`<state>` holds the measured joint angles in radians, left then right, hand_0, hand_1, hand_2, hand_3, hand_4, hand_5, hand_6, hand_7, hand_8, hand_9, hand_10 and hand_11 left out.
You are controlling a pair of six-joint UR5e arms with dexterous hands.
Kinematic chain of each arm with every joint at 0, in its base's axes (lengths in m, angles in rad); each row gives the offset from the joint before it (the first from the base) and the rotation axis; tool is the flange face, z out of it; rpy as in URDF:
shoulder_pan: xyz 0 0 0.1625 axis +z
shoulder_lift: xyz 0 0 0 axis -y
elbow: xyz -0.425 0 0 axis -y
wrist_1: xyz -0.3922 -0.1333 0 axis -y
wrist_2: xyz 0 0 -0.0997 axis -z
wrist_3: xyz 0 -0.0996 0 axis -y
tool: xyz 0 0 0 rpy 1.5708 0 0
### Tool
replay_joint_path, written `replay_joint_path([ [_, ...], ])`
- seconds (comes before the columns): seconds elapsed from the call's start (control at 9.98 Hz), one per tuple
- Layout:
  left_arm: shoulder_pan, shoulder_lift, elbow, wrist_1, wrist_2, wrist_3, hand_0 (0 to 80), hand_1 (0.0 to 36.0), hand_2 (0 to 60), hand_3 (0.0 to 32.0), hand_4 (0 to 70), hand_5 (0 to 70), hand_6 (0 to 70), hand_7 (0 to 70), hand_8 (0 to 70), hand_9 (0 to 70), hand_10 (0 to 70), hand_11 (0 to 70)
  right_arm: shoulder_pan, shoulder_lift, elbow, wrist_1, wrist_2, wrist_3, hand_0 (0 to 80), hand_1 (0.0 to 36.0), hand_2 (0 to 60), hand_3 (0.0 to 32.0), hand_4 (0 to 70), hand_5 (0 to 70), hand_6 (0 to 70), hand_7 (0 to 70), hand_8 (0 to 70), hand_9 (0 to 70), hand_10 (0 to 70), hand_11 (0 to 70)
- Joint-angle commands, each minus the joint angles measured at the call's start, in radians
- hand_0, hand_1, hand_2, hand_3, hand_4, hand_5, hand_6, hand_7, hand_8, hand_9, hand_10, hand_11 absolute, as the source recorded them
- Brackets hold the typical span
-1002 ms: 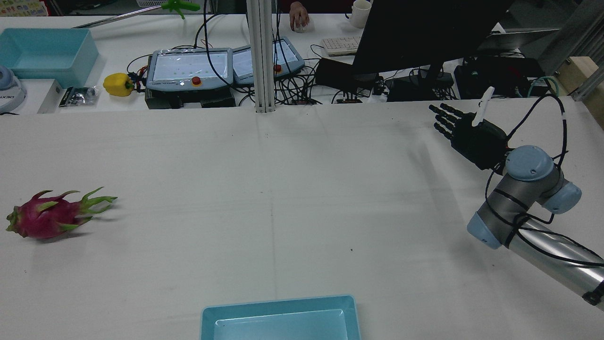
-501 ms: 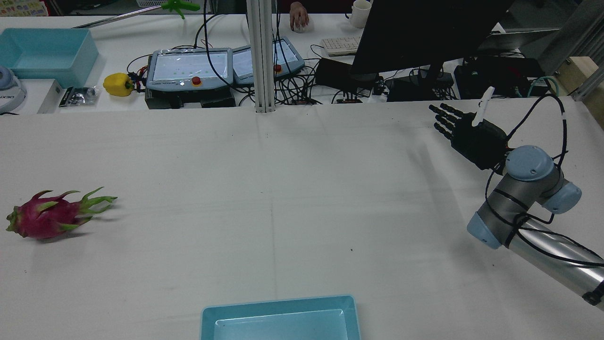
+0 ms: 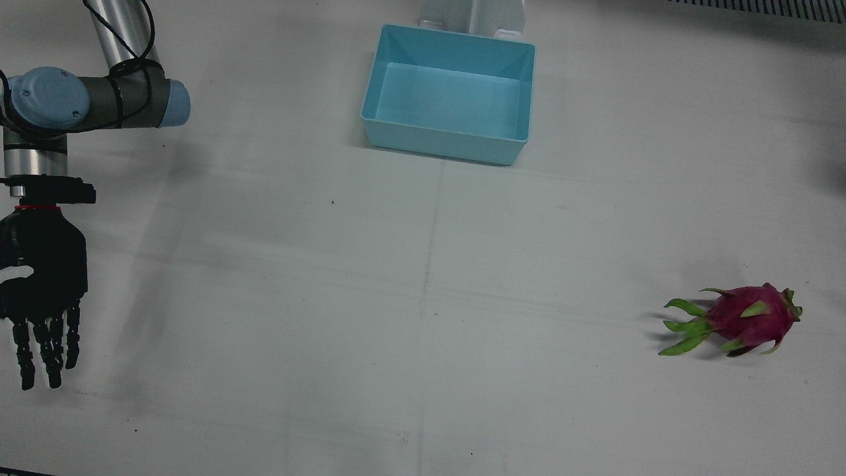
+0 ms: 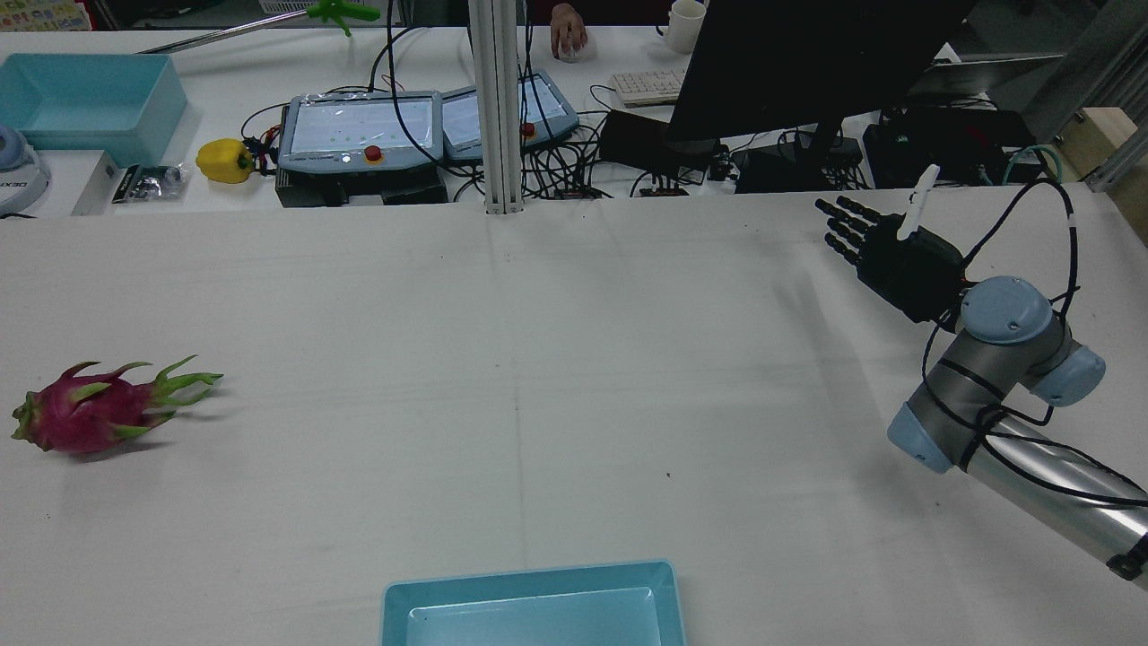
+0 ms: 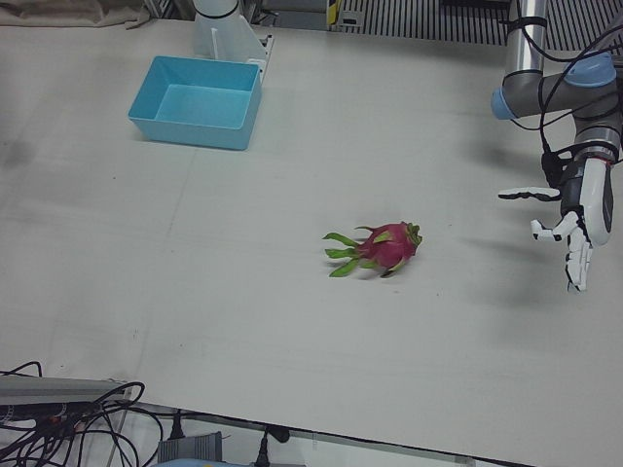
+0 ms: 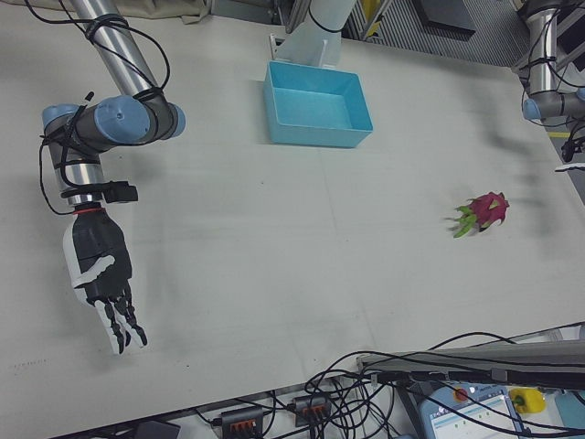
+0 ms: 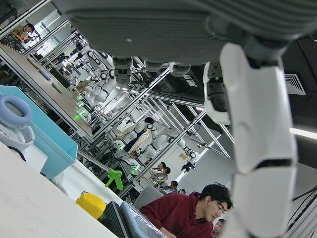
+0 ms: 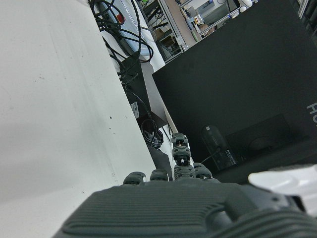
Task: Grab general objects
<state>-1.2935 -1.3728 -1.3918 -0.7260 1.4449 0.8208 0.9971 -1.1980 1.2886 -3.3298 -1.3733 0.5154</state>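
Observation:
A pink dragon fruit (image 4: 85, 414) with green scales lies on its side on the white table, far on the robot's left half (image 3: 747, 317) (image 5: 386, 248) (image 6: 487, 209). My black right hand (image 4: 888, 251) hovers over the opposite end of the table, fingers spread and nothing in it (image 3: 39, 291) (image 6: 101, 274). My white left hand (image 5: 574, 219) hangs open and empty well to the side of the fruit, fingers pointing down and apart. The left hand view shows only its white fingers (image 7: 257, 148) against the room.
A light-blue bin (image 3: 443, 142) (image 4: 529, 583) (image 5: 195, 131) stands empty at the table's robot-side middle. Behind the far edge are teach pendants (image 4: 359, 130), a yellow pepper (image 4: 224, 161), a second blue bin (image 4: 90, 103), a dark monitor (image 4: 789, 63) and cables.

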Motion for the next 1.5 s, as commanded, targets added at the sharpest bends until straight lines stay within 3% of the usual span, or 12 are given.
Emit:
replay_joint_path([
  [0.0,0.000,-0.020,-0.071,0.081,0.050,-0.026,80.0,36.0,60.0,0.0,42.8,0.0,16.1,33.7,2.9,5.3,8.7,17.3,0.000,0.000,0.000,0.000,0.000,0.000,0.0,0.0,0.0,0.0,0.0,0.0,0.0,0.0,0.0,0.0,0.0,0.0],
  [0.1,0.002,-0.020,-0.129,0.132,0.077,-0.013,80.0,36.0,60.0,3.2,35.6,0.0,9.9,23.2,1.0,3.2,3.1,9.0,0.000,0.000,0.000,0.000,-0.001,0.000,0.0,0.0,0.0,0.0,0.0,0.0,0.0,0.0,0.0,0.0,0.0,0.0],
  [0.3,-0.001,-0.014,-0.289,0.268,0.181,0.058,80.0,36.0,60.0,32.0,0.0,0.0,0.0,0.0,0.0,0.0,0.0,0.0,0.000,0.000,0.002,0.000,0.000,0.000,0.0,0.0,0.0,0.0,0.0,0.0,0.0,0.0,0.0,0.0,0.0,0.0],
  [0.4,0.000,-0.014,-0.315,0.321,0.243,0.107,80.0,36.0,60.0,32.0,0.0,0.0,0.0,0.0,0.0,0.0,0.0,0.0,0.000,0.000,0.000,0.000,0.000,0.000,0.0,0.0,0.0,0.0,0.0,0.0,0.0,0.0,0.0,0.0,0.0,0.0],
  [0.5,0.002,-0.014,-0.317,0.351,0.270,0.113,62.0,35.7,52.2,32.0,0.0,0.0,0.0,0.0,0.0,0.0,0.0,0.0,0.000,0.000,0.002,0.000,-0.001,0.000,0.0,0.0,0.0,0.0,0.0,0.0,0.0,0.0,0.0,0.0,0.0,0.0],
  [0.7,0.002,-0.020,-0.316,0.356,0.255,0.063,30.7,3.1,4.9,32.0,0.0,0.0,0.0,0.0,0.0,0.0,0.0,0.0,0.000,0.000,0.002,0.000,0.000,0.000,0.0,0.0,0.0,0.0,0.0,0.0,0.0,0.0,0.0,0.0,0.0,0.0],
  [0.9,0.013,-0.020,-0.314,0.341,0.201,0.058,0.0,0.0,0.0,32.0,0.0,0.0,0.0,0.0,0.0,0.0,0.0,0.0,0.000,0.000,0.000,0.000,0.000,0.000,0.0,0.0,0.0,0.0,0.0,0.0,0.0,0.0,0.0,0.0,0.0,0.0],
  [1.0,0.014,-0.022,-0.296,0.320,0.153,0.052,21.1,0.0,0.0,32.0,0.0,0.0,0.0,0.0,0.0,0.0,0.0,0.0,0.000,0.000,0.002,0.000,0.000,0.000,0.0,0.0,0.0,0.0,0.0,0.0,0.0,0.0,0.0,0.0,0.0,0.0],
  [1.1,0.013,-0.032,-0.236,0.282,0.103,0.017,48.0,9.4,0.0,32.0,0.0,0.0,0.0,0.0,0.0,0.0,0.0,0.0,0.000,0.000,0.002,0.000,0.000,0.000,0.0,0.0,0.0,0.0,0.0,0.0,0.0,0.0,0.0,0.0,0.0,0.0],
  [1.2,0.013,-0.045,-0.175,0.274,0.047,-0.026,53.4,22.0,15.5,25.6,0.0,0.0,0.0,0.0,0.0,0.0,0.0,0.0,0.000,0.000,0.000,0.000,0.000,0.000,0.0,0.0,0.0,0.0,0.0,0.0,0.0,0.0,0.0,0.0,0.0,0.0],
  [1.3,0.013,-0.045,-0.159,0.296,-0.025,-0.031,46.6,11.9,7.3,22.2,0.0,0.0,0.0,0.0,0.0,0.0,0.0,0.0,0.000,0.000,0.002,0.000,0.000,0.000,0.0,0.0,0.0,0.0,0.0,0.0,0.0,0.0,0.0,0.0,0.0,0.0],
  [1.4,0.013,-0.046,-0.156,0.328,-0.059,-0.026,46.2,11.4,6.2,20.4,0.0,0.0,0.0,0.0,0.0,0.0,0.0,0.0,0.000,0.000,0.002,0.000,-0.001,0.000,0.0,0.0,0.0,0.0,0.0,0.0,0.0,0.0,0.0,0.0,0.0,0.0],
])
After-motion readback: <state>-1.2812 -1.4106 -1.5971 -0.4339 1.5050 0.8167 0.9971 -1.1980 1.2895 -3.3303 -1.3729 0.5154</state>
